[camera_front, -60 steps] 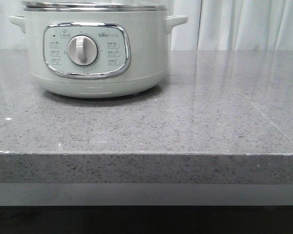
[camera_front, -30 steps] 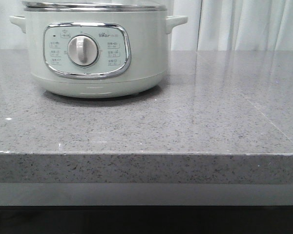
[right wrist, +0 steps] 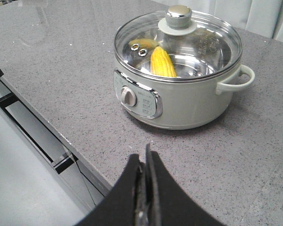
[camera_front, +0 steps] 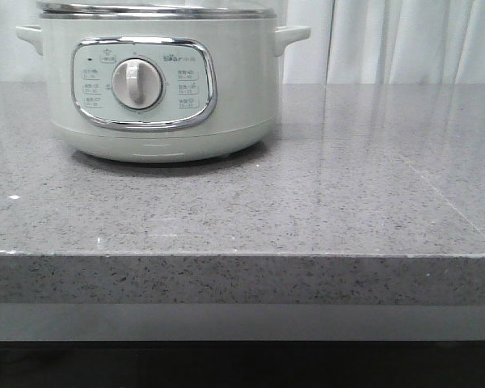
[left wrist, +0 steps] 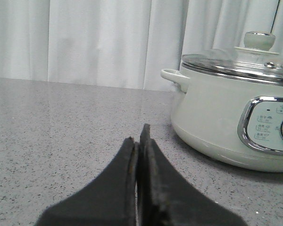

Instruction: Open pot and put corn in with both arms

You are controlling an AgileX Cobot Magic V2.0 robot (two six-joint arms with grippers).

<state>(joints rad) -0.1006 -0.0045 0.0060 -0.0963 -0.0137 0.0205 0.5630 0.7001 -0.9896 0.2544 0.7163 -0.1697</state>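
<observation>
The pale mint-white pot stands on the grey counter at the back left, its glass lid on, with a pale mint-white knob. A yellow corn cob lies inside the pot under the lid. In the left wrist view the pot is off to one side of my left gripper, which is shut with nothing in it, low over the counter. My right gripper is shut and empty, raised over the counter's front edge, apart from the pot. Neither gripper shows in the front view.
The grey speckled counter stretches to the right of the pot. Its front edge drops to a lower shelf. White curtains hang behind. Metal frame bars run below the counter's edge.
</observation>
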